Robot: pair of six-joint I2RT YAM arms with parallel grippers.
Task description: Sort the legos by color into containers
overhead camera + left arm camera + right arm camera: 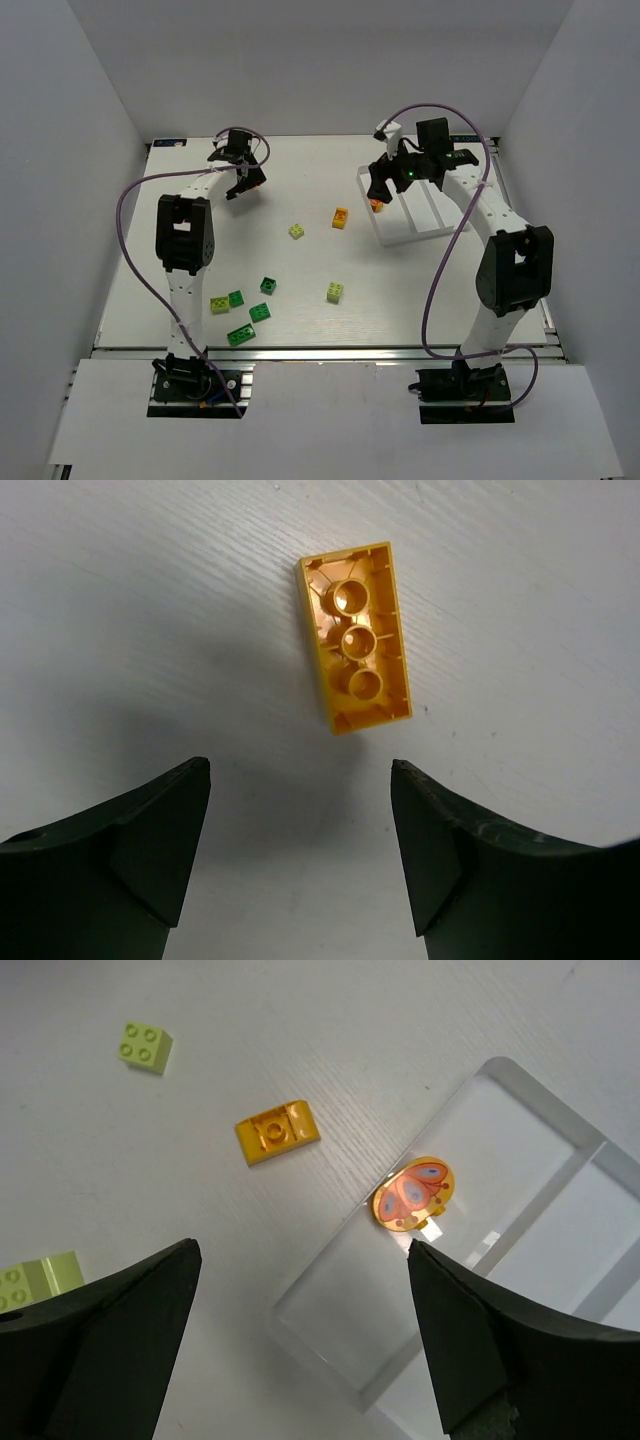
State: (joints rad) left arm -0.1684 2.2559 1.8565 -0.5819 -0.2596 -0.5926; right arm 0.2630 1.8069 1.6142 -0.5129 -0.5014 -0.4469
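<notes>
Overhead: green and yellow-green legos point(259, 312) loose on the table point(300, 160), white tray point(410, 225) at far right. Left wrist: left gripper point(300, 780) spread wide, empty, facing an upturned orange brick point(356, 637). Right wrist: right gripper point(302, 1255) gaping, empty, over a patterned orange piece point(413, 1193) at the tray's rim.

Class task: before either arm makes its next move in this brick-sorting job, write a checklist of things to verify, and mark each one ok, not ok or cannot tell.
1. Left tool open and empty: ok.
2. Upside-down orange plastic brick centred between the left tool's jaws: not ok; it lies ahead of them and off-centre.
3. Right tool open and empty: ok.
4. Round orange printed piece fully inside the white plastic tray: cannot tell; it sits right at the rim.
5. All bricks sorted: not ok; an orange sloped brick, a yellow-green brick and dark green bricks lie outside the tray.
</notes>
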